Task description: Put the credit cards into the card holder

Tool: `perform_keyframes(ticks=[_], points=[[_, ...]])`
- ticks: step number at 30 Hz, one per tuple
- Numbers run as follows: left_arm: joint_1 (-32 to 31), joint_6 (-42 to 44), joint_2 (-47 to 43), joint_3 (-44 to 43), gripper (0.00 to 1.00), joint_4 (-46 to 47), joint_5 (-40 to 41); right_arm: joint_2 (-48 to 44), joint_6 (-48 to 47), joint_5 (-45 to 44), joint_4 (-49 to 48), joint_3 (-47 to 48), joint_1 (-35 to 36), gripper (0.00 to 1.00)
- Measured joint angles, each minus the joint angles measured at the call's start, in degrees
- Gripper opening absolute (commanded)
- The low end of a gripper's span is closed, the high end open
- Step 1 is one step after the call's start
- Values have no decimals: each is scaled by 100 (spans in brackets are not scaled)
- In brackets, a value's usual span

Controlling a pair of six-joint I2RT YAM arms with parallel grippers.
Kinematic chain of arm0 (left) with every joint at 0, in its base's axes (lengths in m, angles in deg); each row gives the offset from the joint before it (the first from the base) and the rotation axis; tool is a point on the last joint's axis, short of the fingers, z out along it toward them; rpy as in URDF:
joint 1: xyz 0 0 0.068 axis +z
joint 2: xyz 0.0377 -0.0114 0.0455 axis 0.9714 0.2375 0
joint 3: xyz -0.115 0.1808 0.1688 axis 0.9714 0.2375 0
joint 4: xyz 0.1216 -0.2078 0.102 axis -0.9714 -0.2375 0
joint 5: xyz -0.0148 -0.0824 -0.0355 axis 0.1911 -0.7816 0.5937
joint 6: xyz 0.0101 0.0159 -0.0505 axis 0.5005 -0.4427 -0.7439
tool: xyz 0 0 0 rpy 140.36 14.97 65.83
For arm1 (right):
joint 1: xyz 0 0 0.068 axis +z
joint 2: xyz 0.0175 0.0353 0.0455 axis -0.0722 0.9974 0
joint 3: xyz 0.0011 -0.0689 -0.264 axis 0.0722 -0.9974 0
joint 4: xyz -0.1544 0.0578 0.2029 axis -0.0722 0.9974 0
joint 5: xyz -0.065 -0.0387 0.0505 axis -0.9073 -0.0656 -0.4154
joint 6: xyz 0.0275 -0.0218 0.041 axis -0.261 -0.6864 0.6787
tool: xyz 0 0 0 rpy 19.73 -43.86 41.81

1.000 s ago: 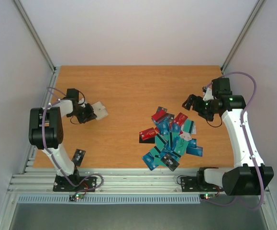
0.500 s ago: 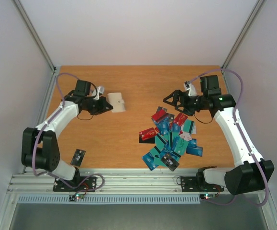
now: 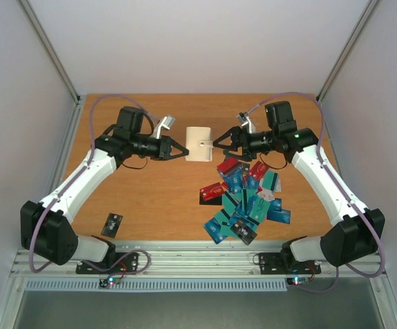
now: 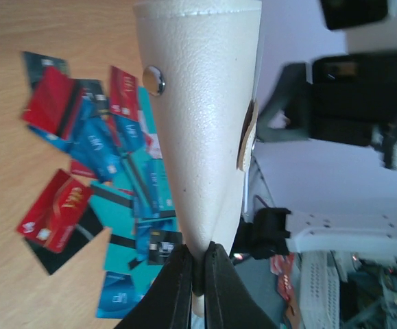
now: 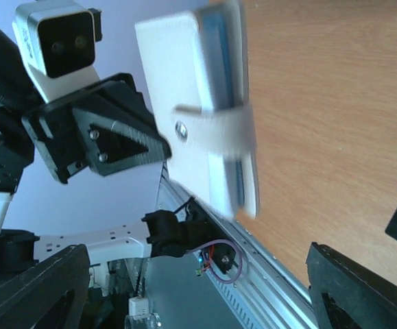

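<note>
Card holder (image 3: 199, 144) in L hand (image 3: 183, 149) tips

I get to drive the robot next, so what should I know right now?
Left gripper: shut on the holder, held up off the table between the arms.
Right gripper: open, next to the holder's other edge, gripping nothing.
Cards: in a heap on the table; one card lies alone near the left base.
Done: holder lifted. Its strap looks fastened.
Left: open it and put the cards in.
</note>
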Motion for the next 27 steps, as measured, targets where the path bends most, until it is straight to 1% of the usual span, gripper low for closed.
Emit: perform_keyframes(ticks=[4,7,10,15,16,17,18,20,21,22,23,24,27], points=[[-236,-81,0,-120,0,122,-374,103,61,98,-129,101,31,79],[-348,-151,0,-131,0,210,-575,170,81,120,-164,175,57,73],[-417,-251,0,-133,0,315,-765,197,90,162,-190,234,59,60],[-487,-341,0,-144,0,415,-933,199,131,323,-275,304,70,34],[-501,-361,0,-155,1,424,-966,199,129,354,-286,306,72,29],[-509,-374,0,-164,3,431,-990,199,166,385,-317,306,81,25],[-514,-382,2,-186,9,428,-1016,199,188,424,-345,306,85,21],[-518,-409,2,-221,42,433,-1054,199,262,483,-417,308,85,15],[-516,-396,2,-227,61,442,-1064,199,304,516,-457,308,83,13],[-518,-376,2,-234,83,437,-1078,199,341,540,-490,308,85,11],[-520,-404,2,-245,97,448,-1088,199,389,575,-514,308,85,10],[-522,-417,0,-249,99,487,-1093,199,431,614,-540,308,87,9],[-522,-612,-39,-214,99,870,-1108,199,555,765,-699,306,87,7]])
